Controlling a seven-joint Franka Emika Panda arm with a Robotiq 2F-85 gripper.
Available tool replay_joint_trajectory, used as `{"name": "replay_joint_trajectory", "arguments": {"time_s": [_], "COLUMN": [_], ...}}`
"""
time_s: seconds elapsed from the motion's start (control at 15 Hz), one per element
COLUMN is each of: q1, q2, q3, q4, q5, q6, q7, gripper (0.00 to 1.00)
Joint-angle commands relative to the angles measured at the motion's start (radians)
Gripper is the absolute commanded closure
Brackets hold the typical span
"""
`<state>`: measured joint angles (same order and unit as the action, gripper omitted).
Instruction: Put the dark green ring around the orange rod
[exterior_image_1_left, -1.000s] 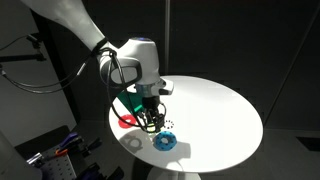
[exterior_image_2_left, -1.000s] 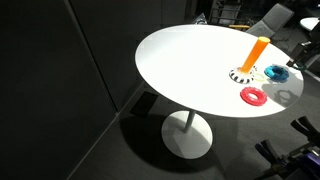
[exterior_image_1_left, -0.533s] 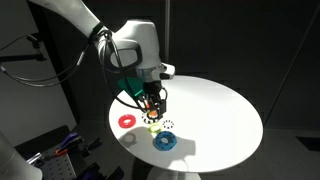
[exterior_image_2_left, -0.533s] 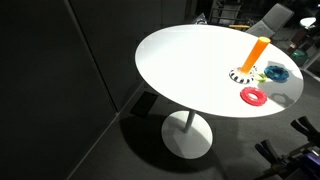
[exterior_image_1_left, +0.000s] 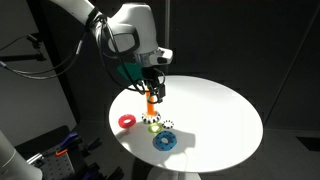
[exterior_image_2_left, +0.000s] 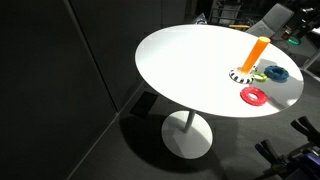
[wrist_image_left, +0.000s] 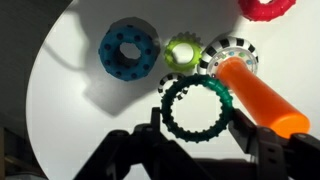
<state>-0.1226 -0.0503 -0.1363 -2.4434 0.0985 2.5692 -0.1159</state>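
My gripper (wrist_image_left: 200, 128) is shut on the dark green ring (wrist_image_left: 197, 108), with a finger on each side of it. In an exterior view the gripper (exterior_image_1_left: 152, 90) hangs above the white table, off to one side of the orange rod (exterior_image_1_left: 150, 106). The rod stands upright on its white base with black markings (wrist_image_left: 232, 55). In the wrist view the rod (wrist_image_left: 262, 95) lies just to the right of the held ring, its base end next to the ring's edge. The rod (exterior_image_2_left: 258, 52) also shows in the exterior view from the far side.
A round white table (exterior_image_1_left: 220, 110) carries a blue ring (wrist_image_left: 128, 50), a lime green ring (wrist_image_left: 183, 55) beside the base, and a red ring (wrist_image_left: 265, 8). The red ring (exterior_image_1_left: 127, 121) and blue ring (exterior_image_1_left: 164, 141) lie near the table's edge. The surroundings are dark.
The gripper has risen higher above the table with the dark green ring, to about the height of the rod's top.
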Motion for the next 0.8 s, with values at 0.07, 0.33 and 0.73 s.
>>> {"name": "replay_joint_trajectory", "arguments": {"time_s": [0.07,0.33,0.73], "q1": [0.024,0.049,0.075], "q2": [-0.047,-0.066,-0.045], "q3": [0.017,0.029,0.045], "q4": [0.019,0.023,0.037], "q5": [0.052,0.083,0.093], "q6": [-0.039,-0.037,-0.038], "q7": [0.009,0.008,0.015], "gripper": [0.56,0.56,0.56]}}
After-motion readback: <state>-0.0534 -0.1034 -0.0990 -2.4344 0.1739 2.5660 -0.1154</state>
